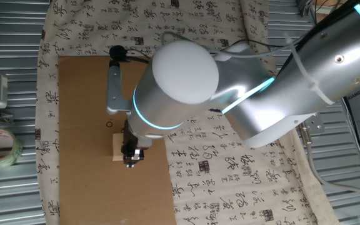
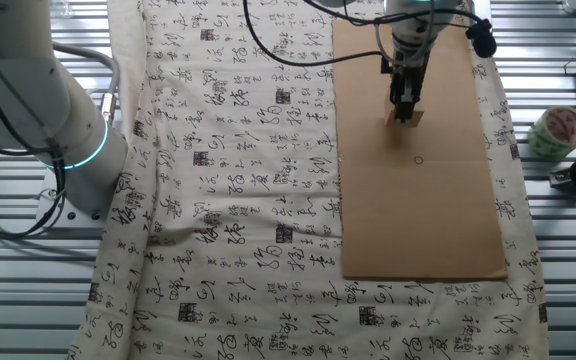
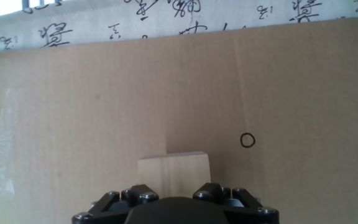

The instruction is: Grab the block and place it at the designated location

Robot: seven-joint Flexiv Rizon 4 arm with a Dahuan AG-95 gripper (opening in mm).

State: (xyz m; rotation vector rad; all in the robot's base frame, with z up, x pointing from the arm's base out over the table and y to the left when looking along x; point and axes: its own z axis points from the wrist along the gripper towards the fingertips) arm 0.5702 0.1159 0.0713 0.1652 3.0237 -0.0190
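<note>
Presently the gripper [image 1: 130, 159] stands low over the cardboard [image 1: 80, 187], directly at the block [image 1: 119, 149]. In the hand view the block [image 3: 173, 174] sits centred just ahead of the finger housings. The fingertips themselves are hidden in every view, so whether the fingers stand apart or have clamped on the block cannot be told. The circle [image 3: 247, 140] lies near the block, to one side and slightly beyond it, uncovered. Judgement: the gripper is at the block, but whether the grasp step is done cannot be told; placement not begun. If the block is gripped, the next move calls for a short sideways carry and centring the block over the circle before release.
</note>
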